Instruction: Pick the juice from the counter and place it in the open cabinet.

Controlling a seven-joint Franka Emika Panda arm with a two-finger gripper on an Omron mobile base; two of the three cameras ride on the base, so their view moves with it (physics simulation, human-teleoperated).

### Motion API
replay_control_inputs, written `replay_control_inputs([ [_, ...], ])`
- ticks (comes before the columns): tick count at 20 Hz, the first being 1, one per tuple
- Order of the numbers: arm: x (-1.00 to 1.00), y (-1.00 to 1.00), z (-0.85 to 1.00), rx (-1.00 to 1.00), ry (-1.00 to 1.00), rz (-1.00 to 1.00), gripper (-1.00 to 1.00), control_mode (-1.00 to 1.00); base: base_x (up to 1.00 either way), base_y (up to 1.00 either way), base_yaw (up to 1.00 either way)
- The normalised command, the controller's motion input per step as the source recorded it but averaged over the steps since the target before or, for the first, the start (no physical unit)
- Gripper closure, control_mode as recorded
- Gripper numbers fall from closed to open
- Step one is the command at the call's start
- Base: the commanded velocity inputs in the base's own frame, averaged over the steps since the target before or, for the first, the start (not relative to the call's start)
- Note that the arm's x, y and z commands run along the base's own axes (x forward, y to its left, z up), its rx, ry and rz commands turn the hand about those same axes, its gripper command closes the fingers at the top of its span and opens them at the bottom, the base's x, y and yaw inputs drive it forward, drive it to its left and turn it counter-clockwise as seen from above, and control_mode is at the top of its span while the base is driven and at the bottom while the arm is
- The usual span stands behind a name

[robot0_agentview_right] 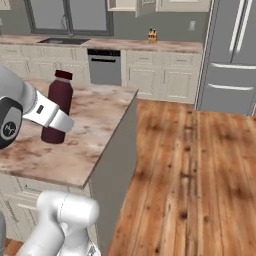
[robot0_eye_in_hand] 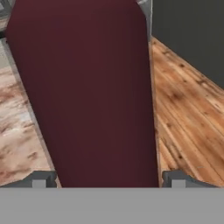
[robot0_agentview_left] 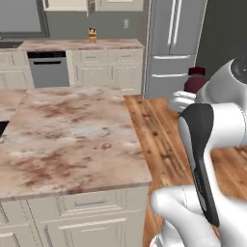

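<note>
The juice, a dark maroon bottle with a dark red cap, stands upright in my gripper, which is shut on its lower body. It hangs near the right end of the counter, seemingly just off the marbled stone. In the left base view the juice peeks out behind my white arm. In the hand view the juice sits between both fingertips. The open cabinet is cut off by the top edge on the far wall, its door ajar.
A wall counter with a tan knife block and a dishwasher runs along the back. A steel fridge stands at the right. Wood floor stretches between the island and the wall.
</note>
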Motion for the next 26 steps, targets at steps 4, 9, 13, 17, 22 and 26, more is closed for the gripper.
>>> replay_control_inputs([
  [4, 0.00, 0.00, 0.00, 0.00, 0.00, 0.00, 1.00, 1.00, 0.24, -1.00, 0.18],
  [9, 0.00, 0.00, 0.00, 0.00, 0.00, 0.00, 1.00, 1.00, 0.76, -1.00, 0.24],
  [13, 0.00, 0.00, 0.00, 0.00, 0.00, 0.00, 1.00, 1.00, 1.00, -1.00, 0.17],
  [17, 0.00, 0.00, 0.00, 0.00, 0.00, 0.00, 1.00, 1.00, 1.00, -0.90, 0.12],
  [22, 0.00, 0.00, 0.00, 0.00, 0.00, 0.00, 1.00, 1.00, 1.00, -0.52, 0.02],
  [26, 0.00, 0.00, 0.00, 0.00, 0.00, 0.00, 1.00, 1.00, 1.00, -0.38, 0.00],
])
